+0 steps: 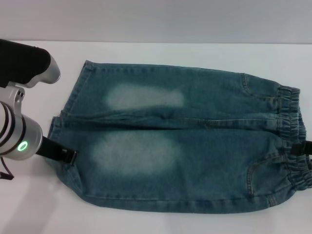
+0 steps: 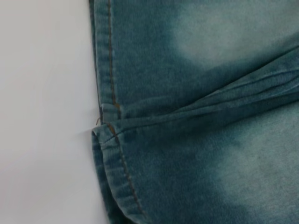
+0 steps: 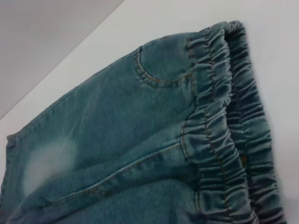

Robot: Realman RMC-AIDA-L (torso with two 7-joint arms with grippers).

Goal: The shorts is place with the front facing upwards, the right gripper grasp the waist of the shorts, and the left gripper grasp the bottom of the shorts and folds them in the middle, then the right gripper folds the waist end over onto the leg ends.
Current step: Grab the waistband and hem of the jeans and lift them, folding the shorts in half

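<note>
The shorts [image 1: 180, 141] lie flat on the white table, front up, with pale faded patches on both thighs. The waist of the shorts [image 1: 292, 141] is the gathered band at the right, seen close in the right wrist view [image 3: 224, 121]. The bottom of the shorts [image 1: 68, 117] is at the left, and both stitched hems fill the left wrist view [image 2: 110, 135]. My left gripper [image 1: 70, 156] reaches the near leg's hem from the left. At the right edge, my right gripper [image 1: 302, 147] touches the waistband's middle. Neither wrist view shows fingers.
The white table [image 1: 34, 204] extends bare to the left and in front of the shorts. A grey wall [image 1: 156, 19] rises behind the table's far edge. My left arm's silver wrist with its green light [image 1: 22, 145] hangs over the table's left side.
</note>
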